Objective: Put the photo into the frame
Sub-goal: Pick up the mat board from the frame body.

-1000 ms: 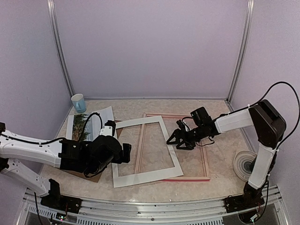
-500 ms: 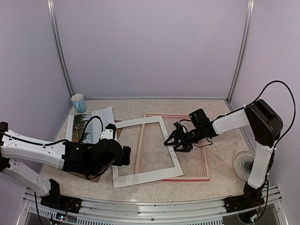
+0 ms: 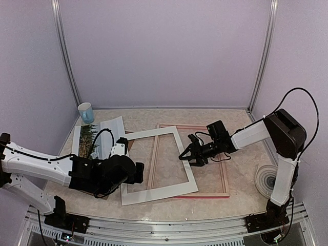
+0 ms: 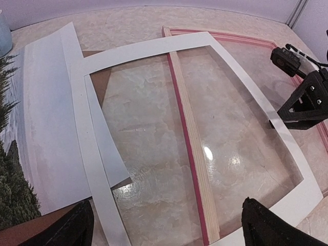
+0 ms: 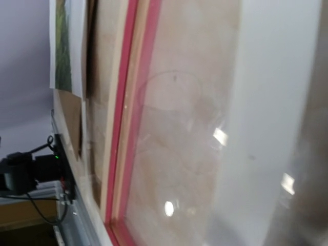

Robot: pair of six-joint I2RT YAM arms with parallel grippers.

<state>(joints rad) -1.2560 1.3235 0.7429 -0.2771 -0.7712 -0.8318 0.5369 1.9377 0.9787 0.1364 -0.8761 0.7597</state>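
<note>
— So where does the photo (image 3: 92,139) lie from the left gripper (image 4: 166,225)?
— Just beyond it, to its left, flat on the table, one edge under the white mat (image 3: 159,193). That gripper's fingers are spread wide, holding nothing.
— And the frame (image 4: 195,159)?
— Flat mid-table, with the mat overlapping it. The right gripper (image 3: 187,156) sits low at the mat's right rail. Whether it pinches, I cannot tell. Both forearms reach inward, low.

On the table: one pink frame (image 3: 210,195), one white mat (image 3: 159,192), one photo (image 3: 89,139), one brown backing board (image 4: 100,82). Also one blue cup (image 3: 86,113) and one striped disc (image 3: 267,179).
</note>
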